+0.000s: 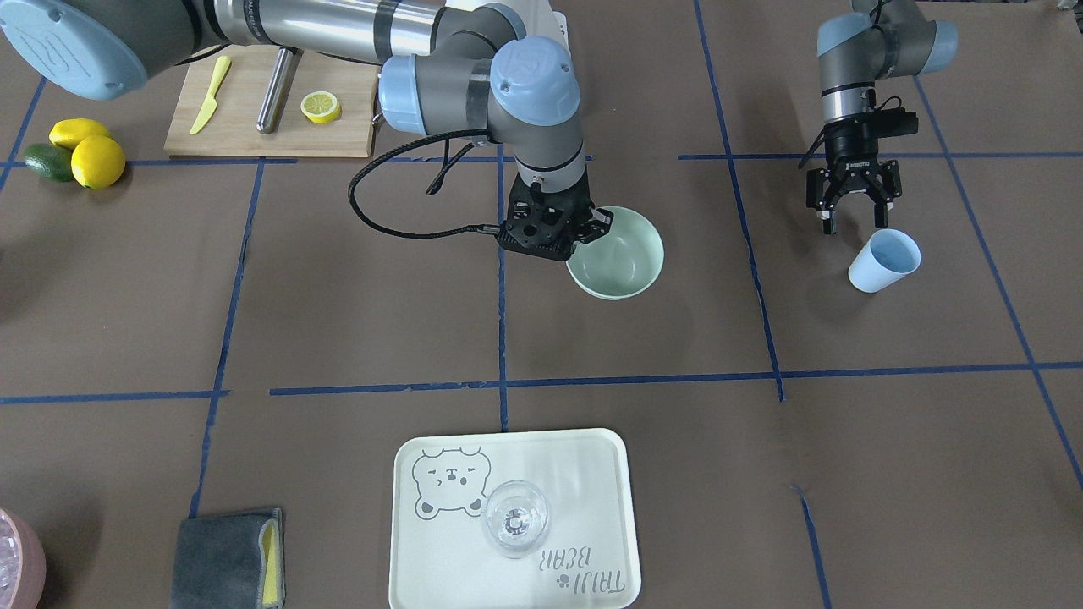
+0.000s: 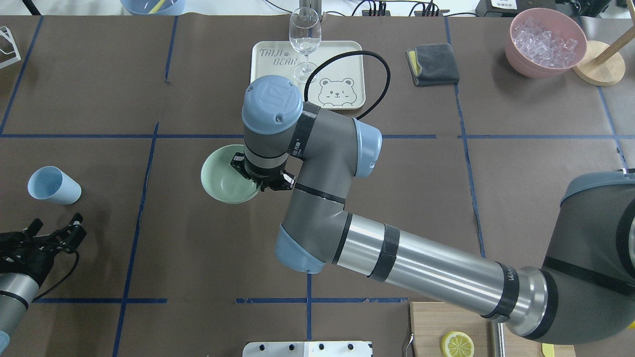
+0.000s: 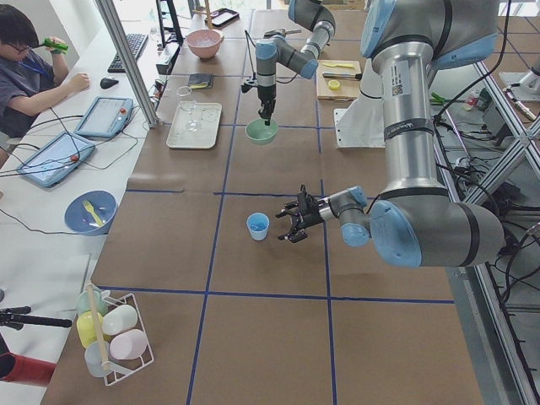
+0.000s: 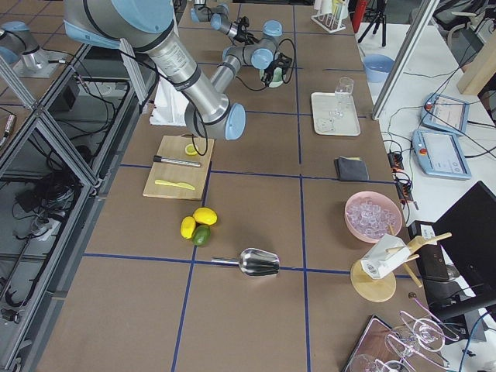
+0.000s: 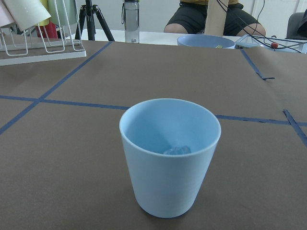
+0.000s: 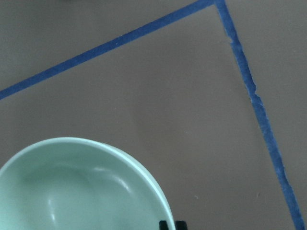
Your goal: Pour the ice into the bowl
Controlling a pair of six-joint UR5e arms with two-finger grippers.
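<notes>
Right gripper [image 1: 582, 227]: raised, gripping the bowl's rim on the robot's right, one finger inside, one outside. In the right wrist view the two fingertips [image 6: 165, 225] sit almost together at the rim, so the gripper reads as pinched onto the bowl's edge. The bowl is pale green and is held in the air above the brown table [image 1: 338, 296] near its middle, beside a blue tape line.

Left gripper [image 1: 854, 222]: fingers spread wide, holding nothing. It hangs just beside the blue cup [image 1: 884, 260], on the robot's side of it, not touching.

Ice [image 5: 176, 150]: a few clear cubes at the bottom of the blue cup, seen in the left wrist view. The cup stands upright on the table, well apart from the bowl, toward the robot's left.

Elsewhere: a tray [image 1: 609, 448] at the operators' edge carries a wine glass [image 1: 516, 518]. A pink bowl [image 2: 545, 42] of whitish ice stands at the far corner on the robot's right.
</notes>
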